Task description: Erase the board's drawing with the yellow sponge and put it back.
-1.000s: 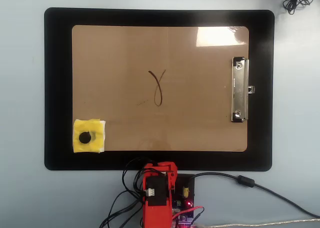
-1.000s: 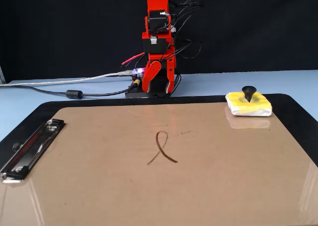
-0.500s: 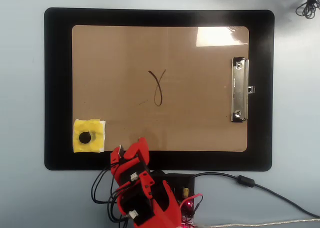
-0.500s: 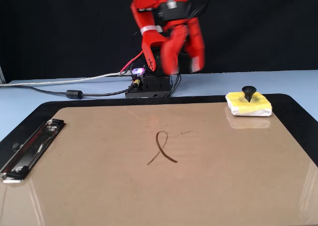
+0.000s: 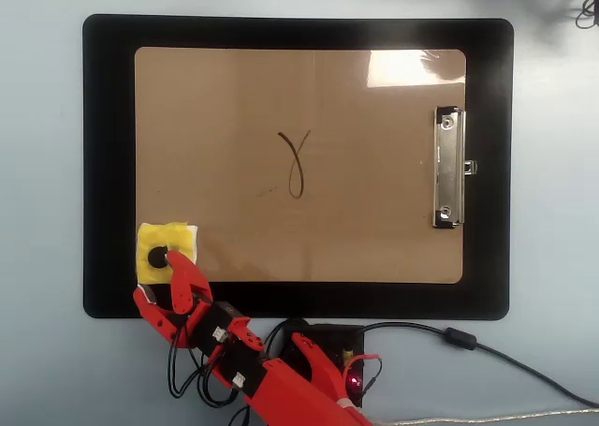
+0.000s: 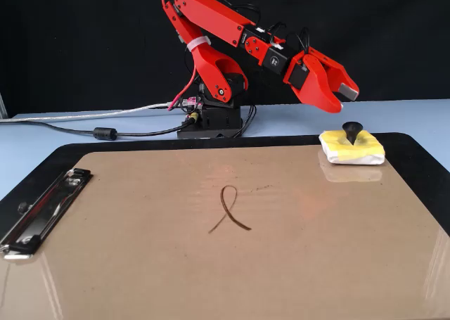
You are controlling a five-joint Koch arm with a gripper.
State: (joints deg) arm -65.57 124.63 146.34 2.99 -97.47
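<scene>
The tan board [image 5: 374, 229] lies on a black mat, and it also shows in the fixed view [image 6: 316, 257]. The drawing [image 5: 297, 164], a thin dark loop, sits near the board's middle [image 6: 228, 211]. The yellow sponge [image 5: 178, 239] with a black knob rests on the board's lower left corner in the overhead view and at the far right in the fixed view [image 6: 358, 150]. My red gripper [image 5: 157, 276] hovers just above the knob [image 6: 343, 100]. Its jaws are apart and hold nothing.
The black mat [image 5: 108, 164] borders the board on all sides. The silver clip [image 5: 449, 168] sits on the board's right short edge in the overhead view. The arm's base [image 6: 214, 119] and its cables [image 5: 487, 346] lie beside the mat's near edge.
</scene>
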